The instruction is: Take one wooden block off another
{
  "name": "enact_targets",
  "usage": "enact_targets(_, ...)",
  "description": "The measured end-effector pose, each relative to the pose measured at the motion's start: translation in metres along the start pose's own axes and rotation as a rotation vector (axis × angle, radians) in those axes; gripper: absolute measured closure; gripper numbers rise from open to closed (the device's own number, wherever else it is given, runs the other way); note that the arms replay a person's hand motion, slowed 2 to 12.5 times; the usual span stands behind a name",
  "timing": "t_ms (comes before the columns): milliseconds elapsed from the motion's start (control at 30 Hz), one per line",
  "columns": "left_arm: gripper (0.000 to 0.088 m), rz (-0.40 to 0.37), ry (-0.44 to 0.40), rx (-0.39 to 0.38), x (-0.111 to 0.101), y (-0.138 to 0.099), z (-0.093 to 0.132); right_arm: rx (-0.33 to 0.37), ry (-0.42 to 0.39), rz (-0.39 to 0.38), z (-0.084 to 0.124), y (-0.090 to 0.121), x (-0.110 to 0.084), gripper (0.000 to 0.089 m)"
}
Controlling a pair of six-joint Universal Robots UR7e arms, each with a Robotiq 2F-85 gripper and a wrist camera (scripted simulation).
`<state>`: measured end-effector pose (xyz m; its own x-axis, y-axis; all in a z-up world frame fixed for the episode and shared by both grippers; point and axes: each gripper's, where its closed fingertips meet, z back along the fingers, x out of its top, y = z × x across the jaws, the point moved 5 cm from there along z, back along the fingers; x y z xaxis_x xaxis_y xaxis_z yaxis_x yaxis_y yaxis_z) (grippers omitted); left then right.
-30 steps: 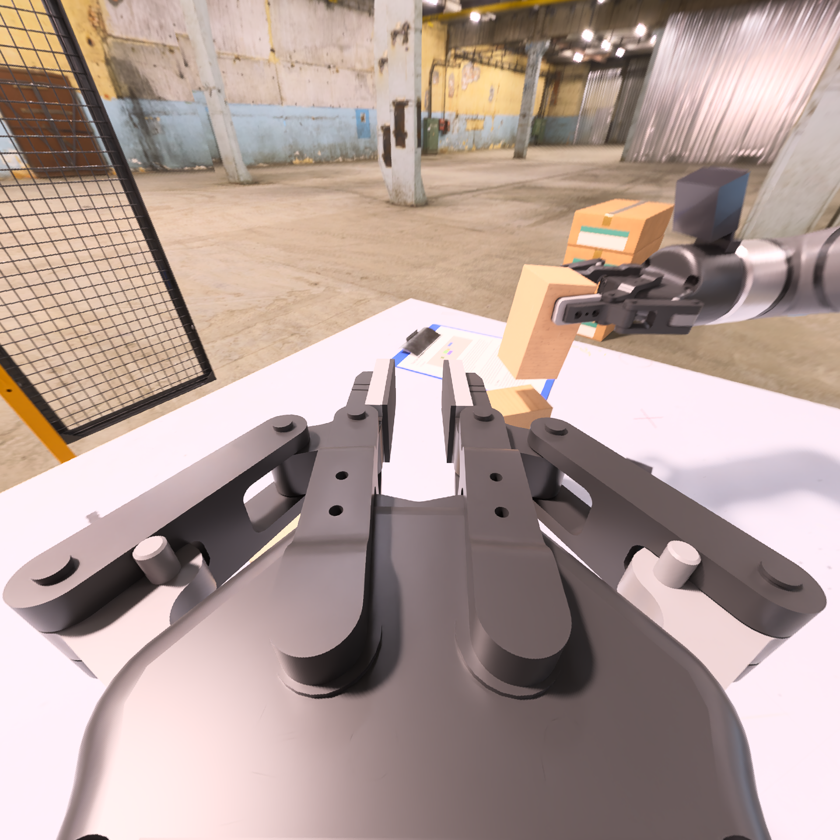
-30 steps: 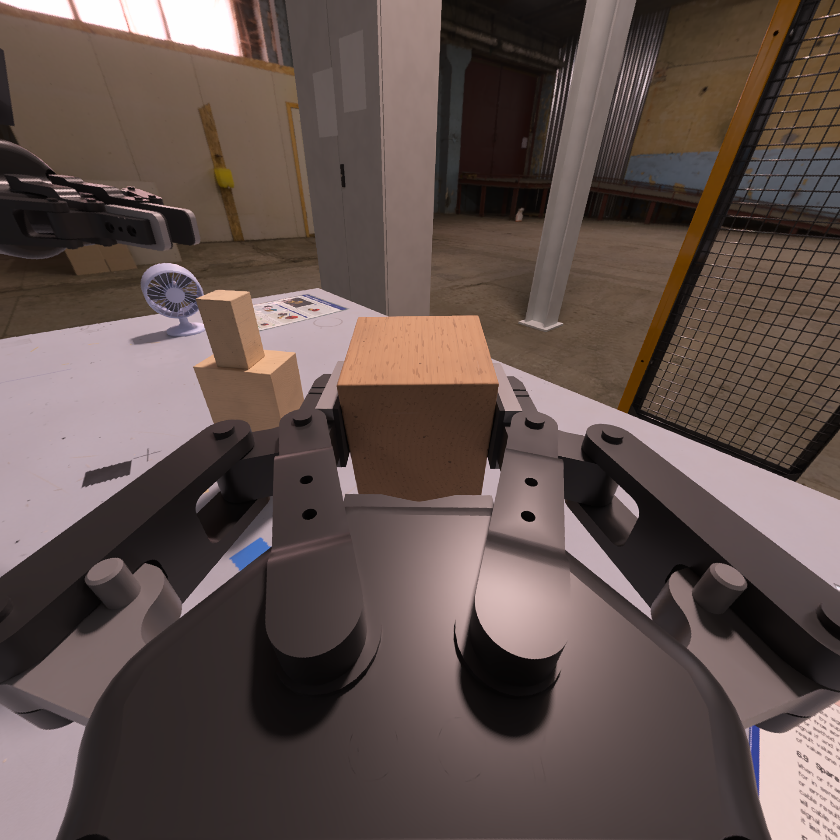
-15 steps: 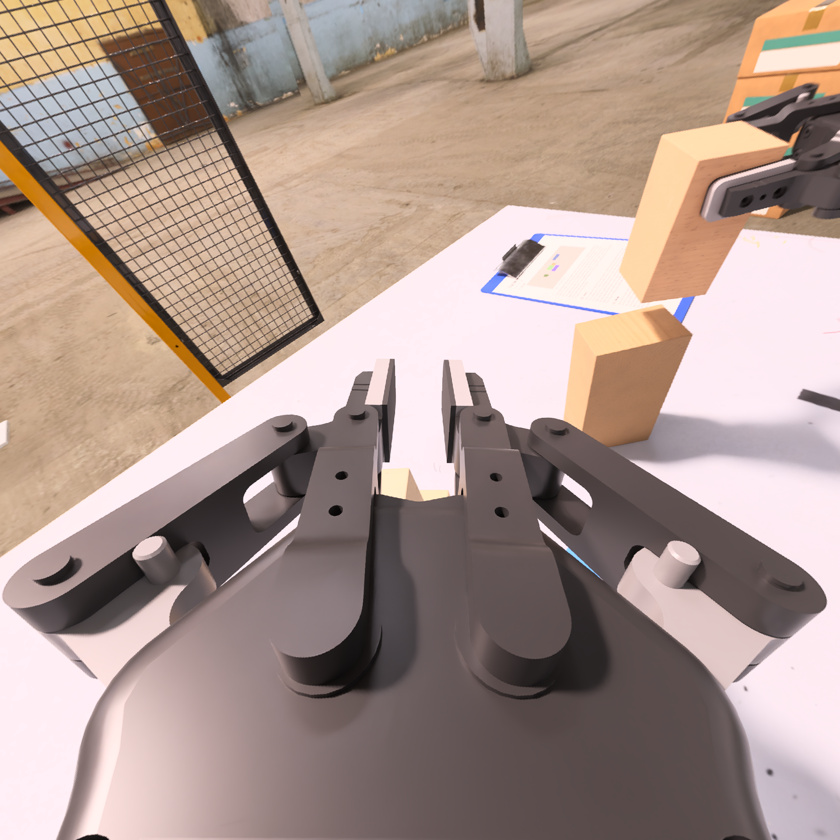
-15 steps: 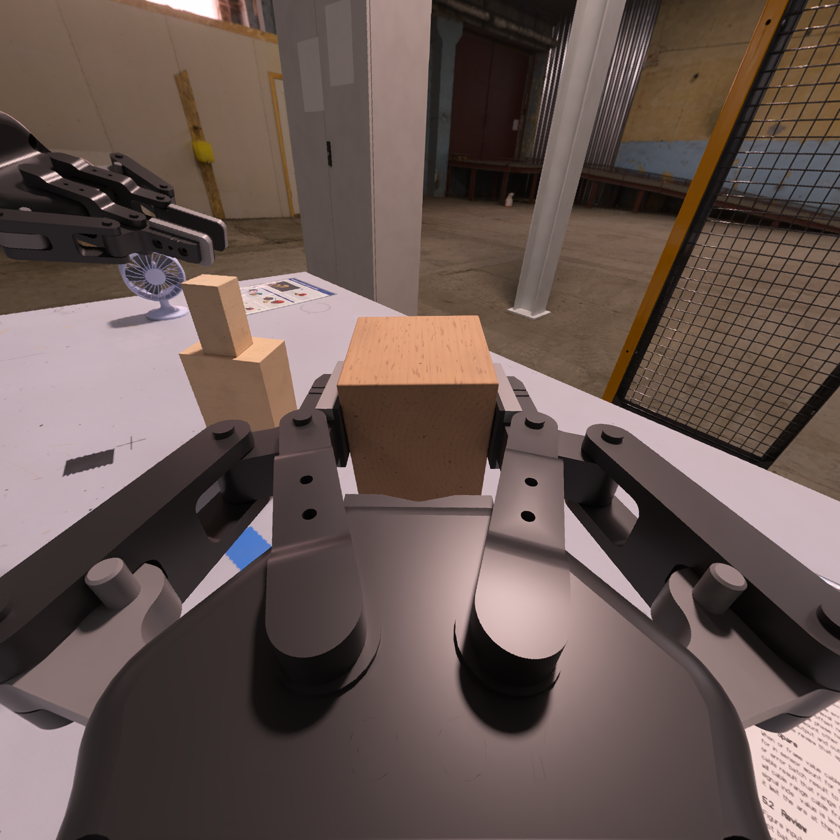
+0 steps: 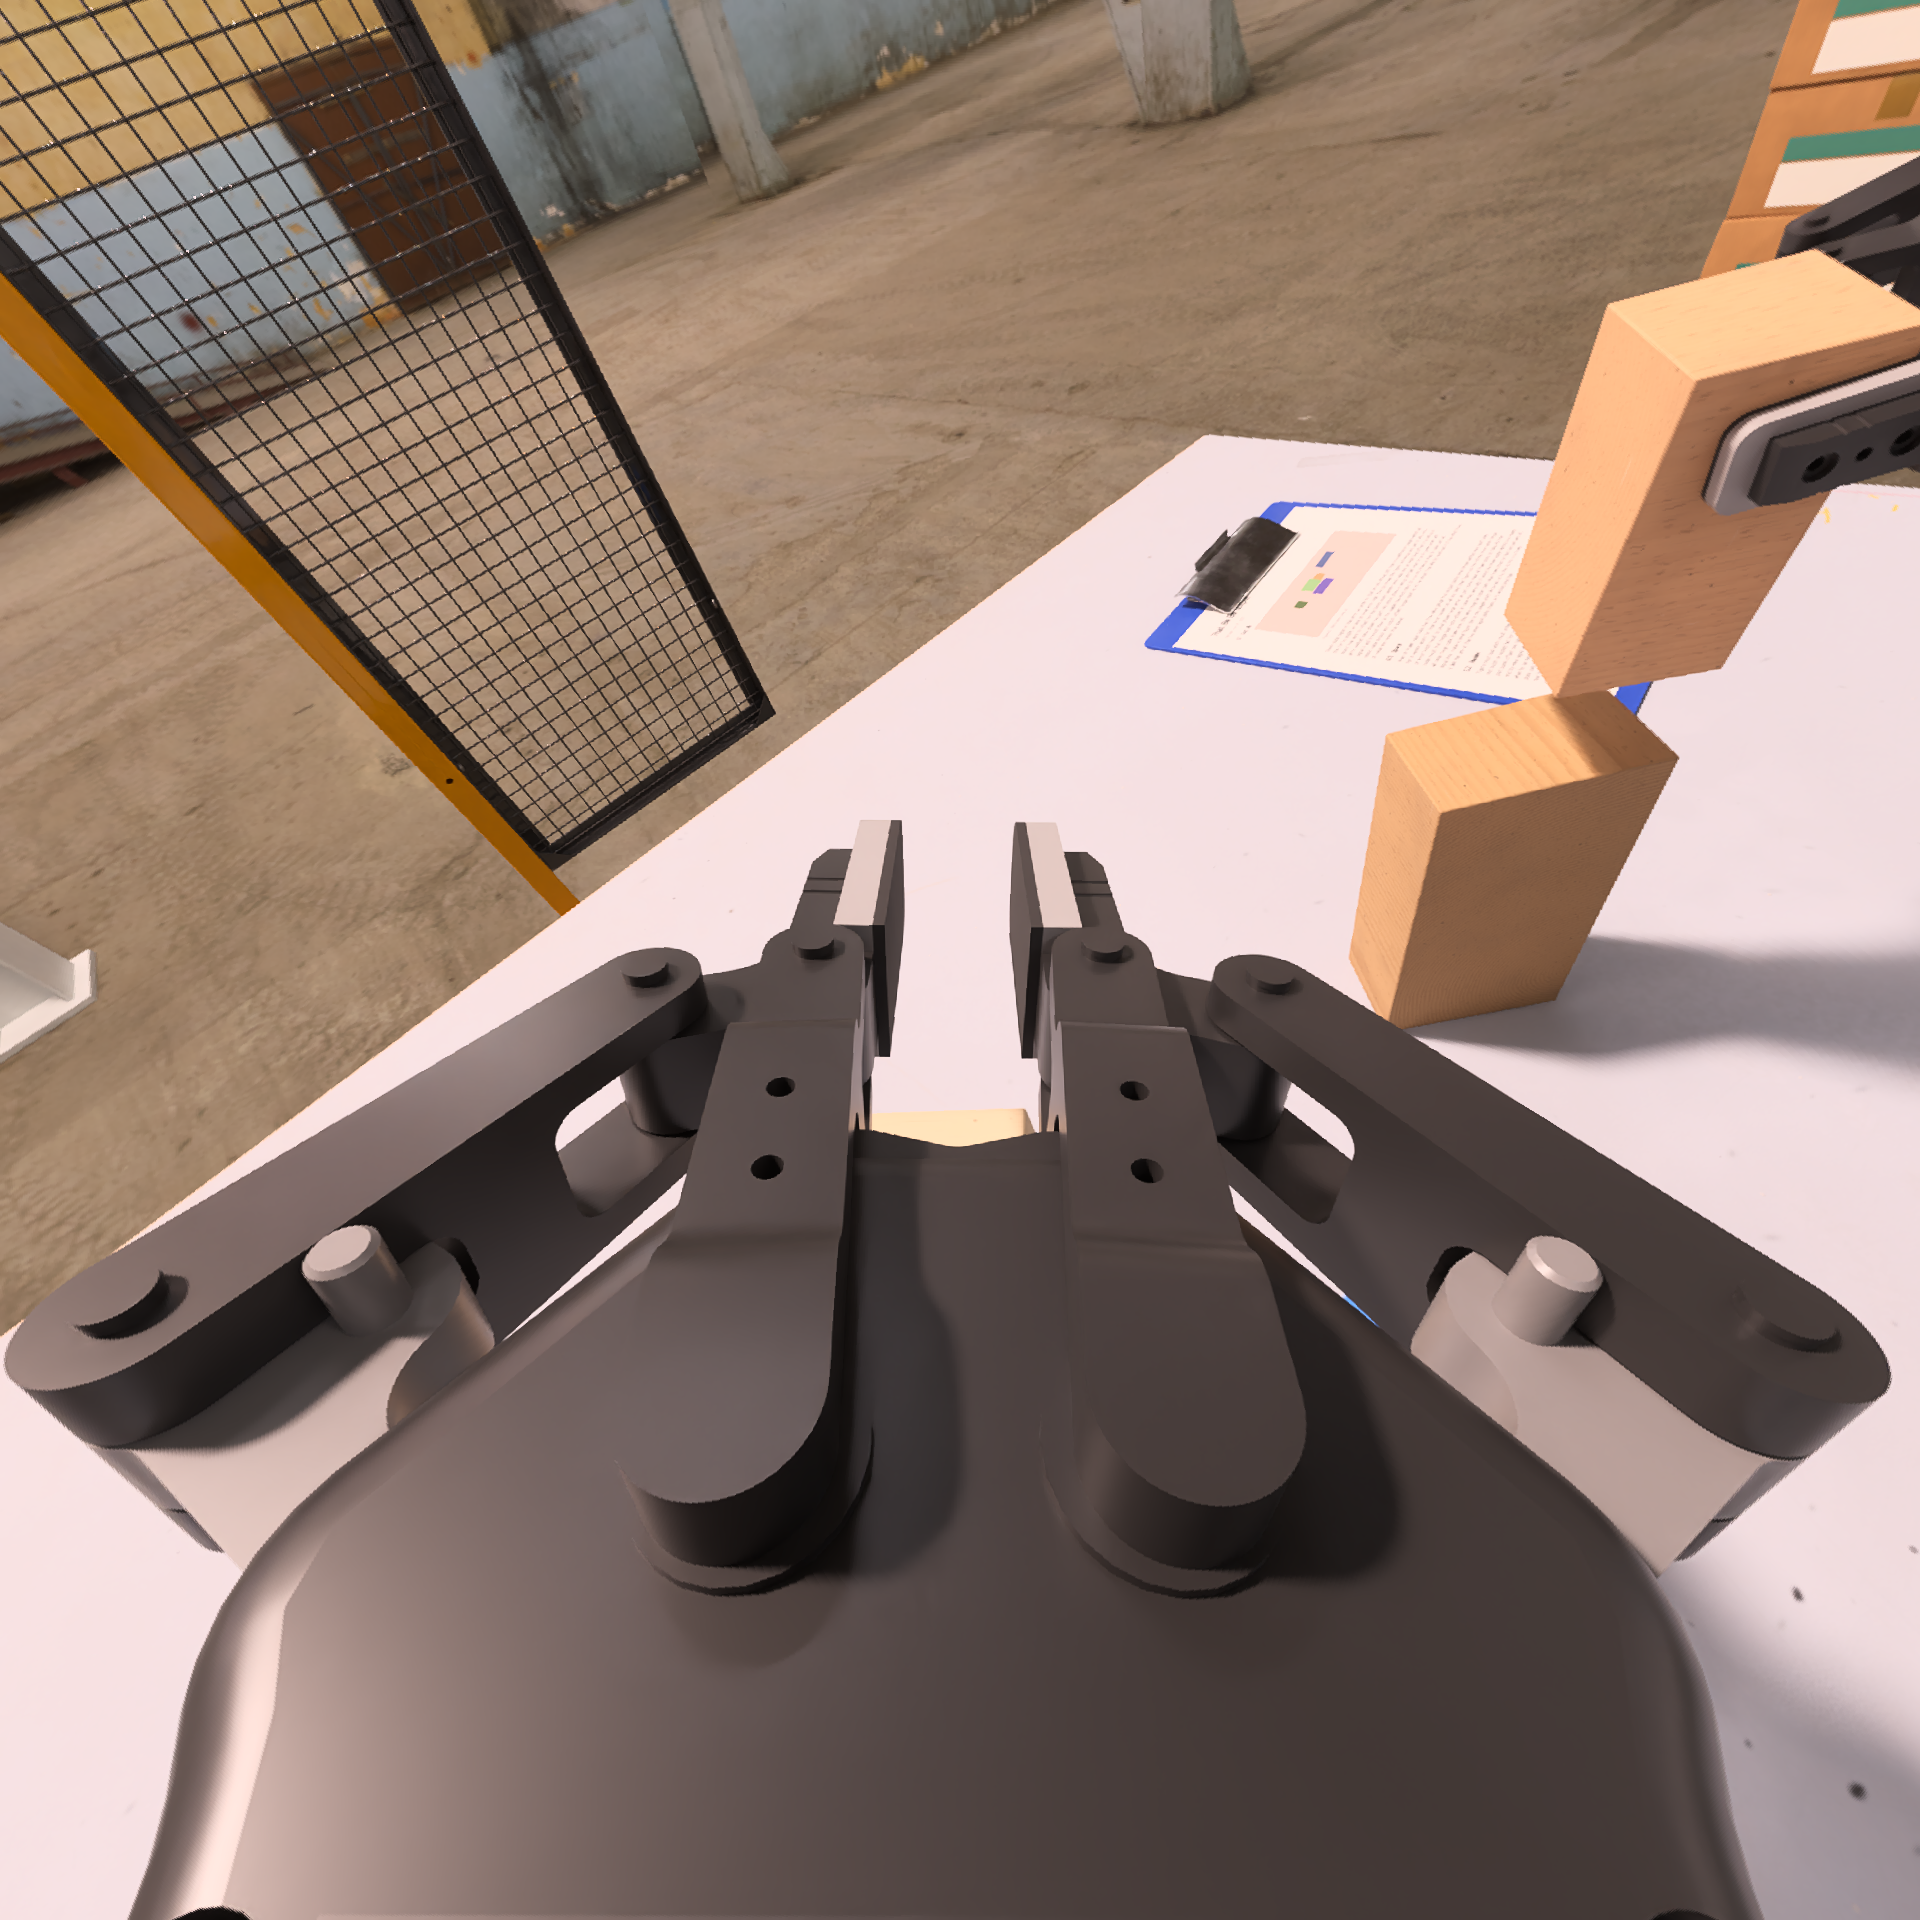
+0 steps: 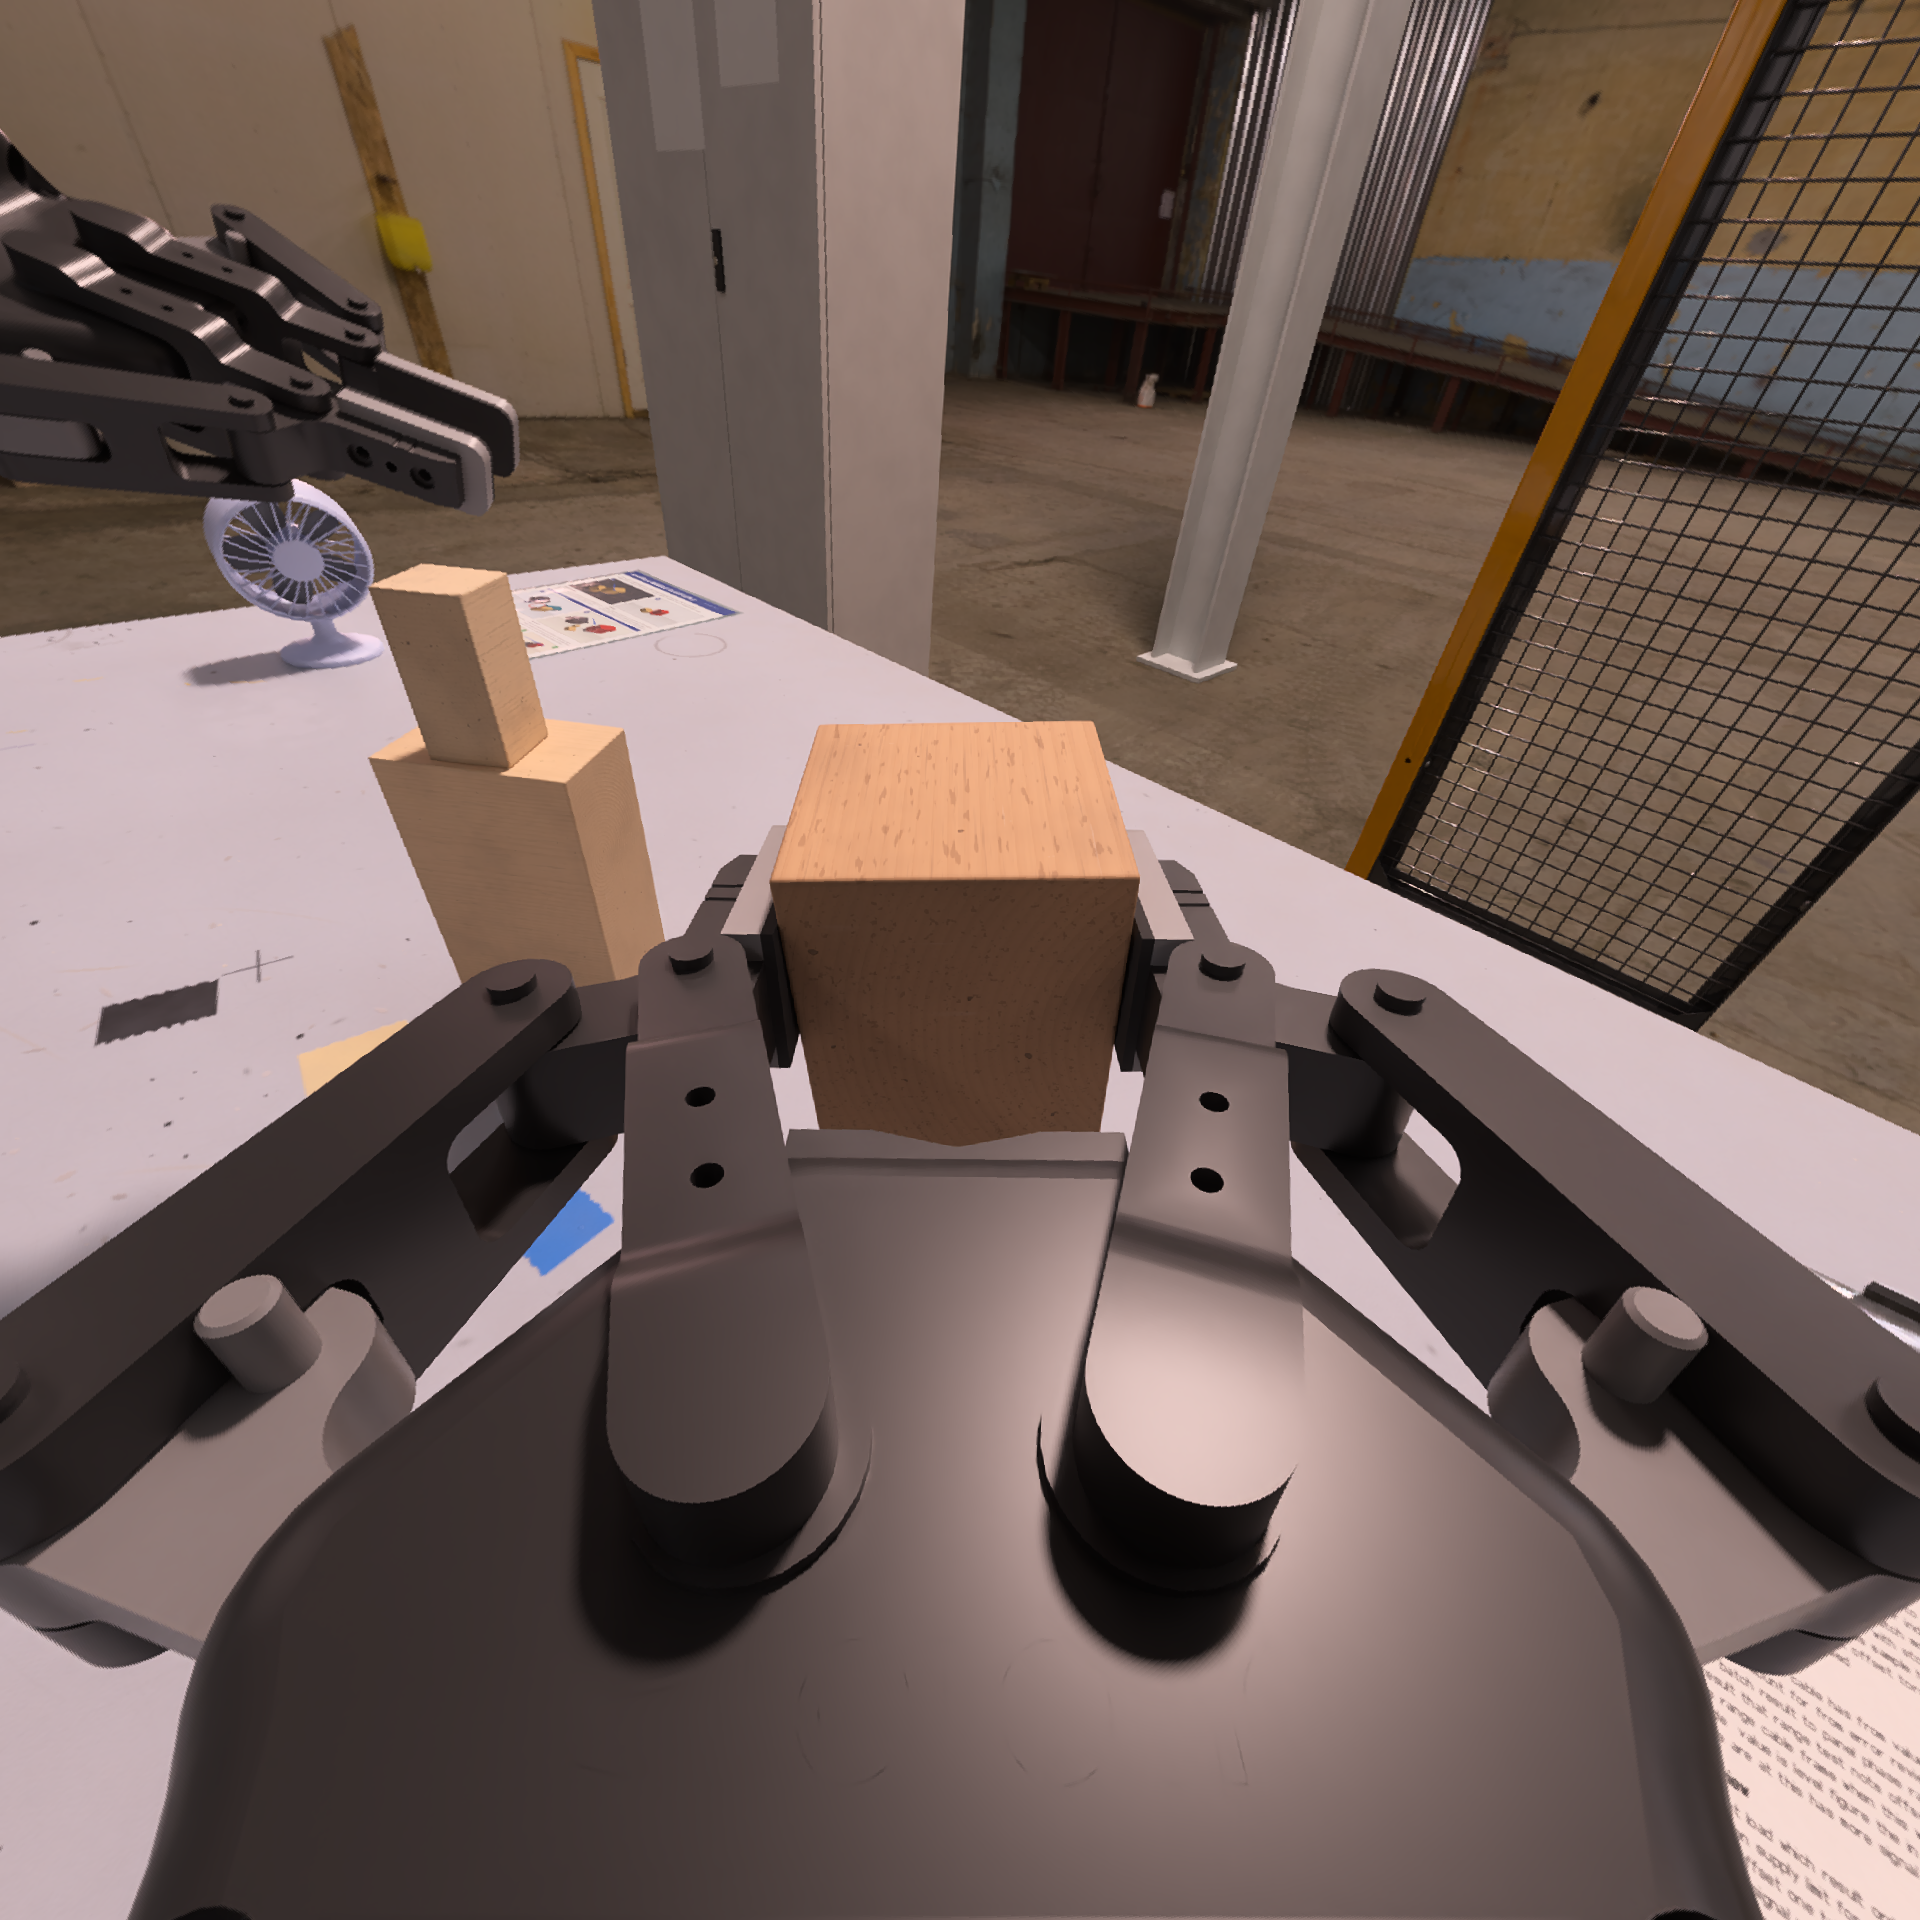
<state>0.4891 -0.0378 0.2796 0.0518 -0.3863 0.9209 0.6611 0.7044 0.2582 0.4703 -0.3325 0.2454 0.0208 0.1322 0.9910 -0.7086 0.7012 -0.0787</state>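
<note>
In the right wrist view my right gripper (image 6: pixel 954 904) is shut on a brown wooden block (image 6: pixel 956 997) and holds it off the white table (image 6: pixel 156 831). In the left wrist view that block (image 5: pixel 1662 499) hangs just above a second brown block (image 5: pixel 1496 862) standing on the table, with a narrow gap between them. My left gripper (image 5: pixel 956 862) has its fingers a narrow gap apart and is empty. In the right wrist view it (image 6: pixel 483 447) hovers above and left of a small pale block (image 6: pixel 462 665) that stands on a taller pale block (image 6: pixel 520 852).
A blue clipboard with paper (image 5: pixel 1351 592) lies behind the brown blocks. A small desk fan (image 6: pixel 291 561) and a printed sheet (image 6: pixel 623 608) are at the far end. A mesh fence (image 5: pixel 364 468) runs along the table's edge. Black (image 6: pixel 156 1013) and blue (image 6: pixel 566 1231) tape patches mark the tabletop.
My left gripper has tilted down and moved toward the blocks, now over the pale stack. The right gripper still holds its block and has come closer to the pale stack.
</note>
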Motion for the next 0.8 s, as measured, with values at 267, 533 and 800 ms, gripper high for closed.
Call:
enact_targets(267, 0.0693, -0.022, 0.055, -0.031, 0.004, 0.009, -0.003, -0.010, 0.017, 0.021, -0.002, 0.002, 0.001, 0.0428)
enact_targets(533, 0.0694, -0.022, 0.159, -0.119, 0.008, 0.013, -0.008, -0.002, 0.039, 0.032, -0.005, 0.006, 0.000, 0.0428)
enact_targets(800, 0.0728, -0.012, 0.188, -0.173, 0.015, 0.017, -0.012, 0.009, 0.063, 0.036, -0.008, 0.009, -0.002, 0.0428)
